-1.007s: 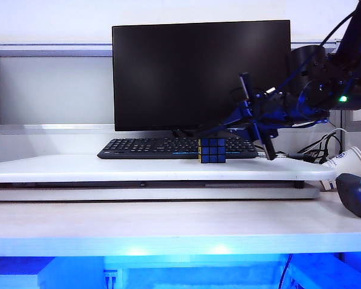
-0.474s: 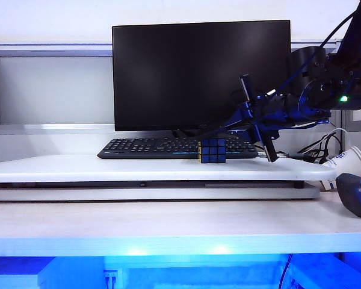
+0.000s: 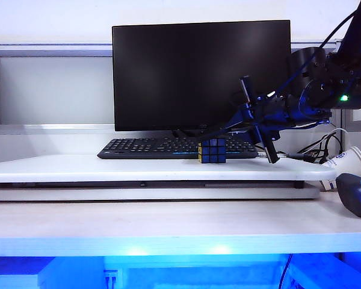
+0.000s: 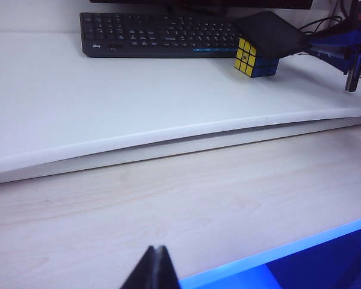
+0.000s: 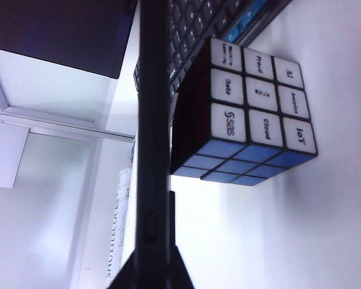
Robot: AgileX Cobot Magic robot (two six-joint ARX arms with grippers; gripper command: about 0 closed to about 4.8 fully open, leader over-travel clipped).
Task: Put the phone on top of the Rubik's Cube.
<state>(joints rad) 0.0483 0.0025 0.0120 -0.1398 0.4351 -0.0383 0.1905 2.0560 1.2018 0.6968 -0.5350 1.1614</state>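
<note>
The right gripper (image 3: 253, 120) grips the phone (image 4: 271, 33), tilted steeply above the Rubik's Cube (image 3: 212, 150).

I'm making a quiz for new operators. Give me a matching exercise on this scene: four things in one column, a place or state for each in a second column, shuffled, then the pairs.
Things
1. phone
2. Rubik's Cube
3. keyboard
4. left gripper

Places or states
A. lies in front of the monitor, behind the cube
B. shut, low over the bare wooden desk, far from the cube
C. held in the shut right gripper, beside and just above the cube
D. stands on the white raised shelf, in front of the keyboard

Pairs: 1-C, 2-D, 3-A, 4-B
</note>
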